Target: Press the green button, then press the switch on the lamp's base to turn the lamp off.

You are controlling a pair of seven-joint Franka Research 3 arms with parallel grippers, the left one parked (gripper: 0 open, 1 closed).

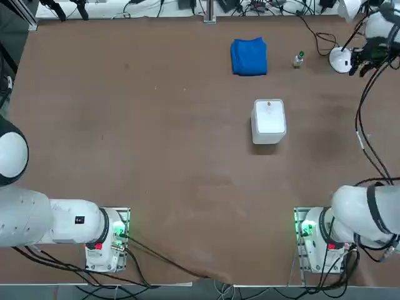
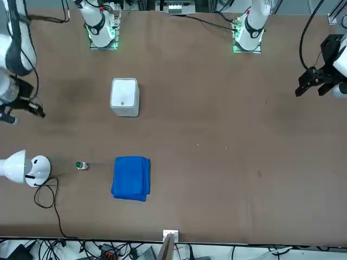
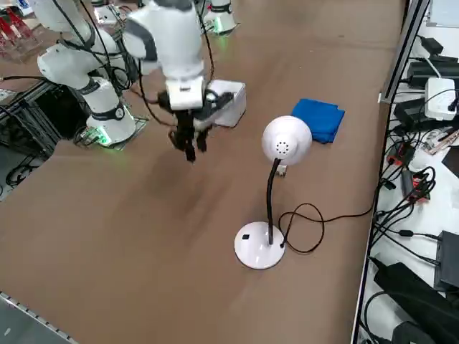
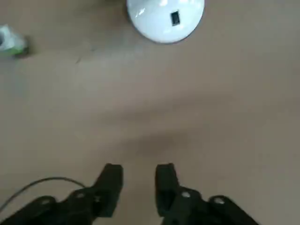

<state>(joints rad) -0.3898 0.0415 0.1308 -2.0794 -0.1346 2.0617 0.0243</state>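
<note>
Pincer [image 4: 137,183] empty, fingers partly open | hovering above bare table | lamp's base [image 4: 165,18] with switch [image 4: 175,18] ahead | green button [image 4: 10,43] off beside it, unpressed.

Taking the white box [image 1: 269,121] near the middle of the table [image 1: 156,156] as landmark, the folded cloth [image 1: 249,56] lies beyond it toward the far edge. The green button [image 1: 299,60] stands to the right of that cloth, and the lamp's base [image 1: 340,60] sits farther right still, close to the table's far right corner. The right arm's claw [image 3: 191,147] hangs over bare table to the right of the box, near the lamp [image 3: 272,193] but apart from it.
</note>
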